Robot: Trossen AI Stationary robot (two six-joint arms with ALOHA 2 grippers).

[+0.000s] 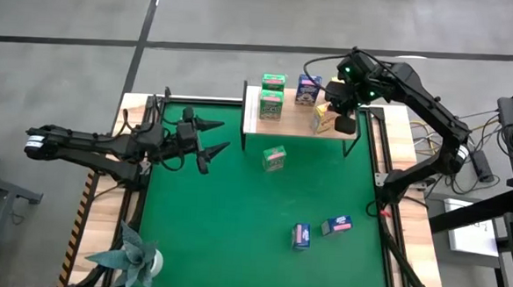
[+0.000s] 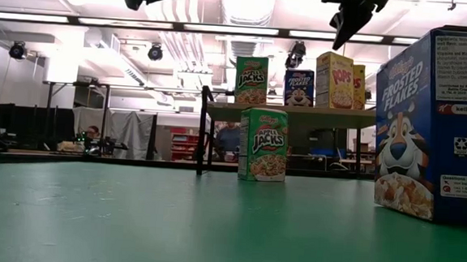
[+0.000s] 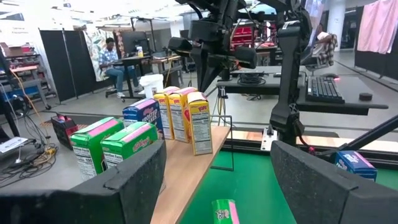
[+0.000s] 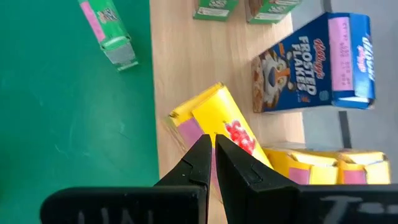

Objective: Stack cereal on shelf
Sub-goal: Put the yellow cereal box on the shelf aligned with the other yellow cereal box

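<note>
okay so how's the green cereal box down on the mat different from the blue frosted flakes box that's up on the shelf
The green Apple Jacks box stands on the green mat, just in front of the shelf; the blue Frosted Flakes box stands up on the shelf's board. The green one stands alone, while the blue one sits between green and yellow boxes. Colours and printing differ too. Both stand upright and look like the same small kind of carton.

Right gripper (image 4: 213, 152) hangs with fingers pinched together, arm folded at the elbow and wrist tipped down. Left gripper (image 1: 211, 134) (waiting, arm stretched level) has its fingers spread wide.
</note>
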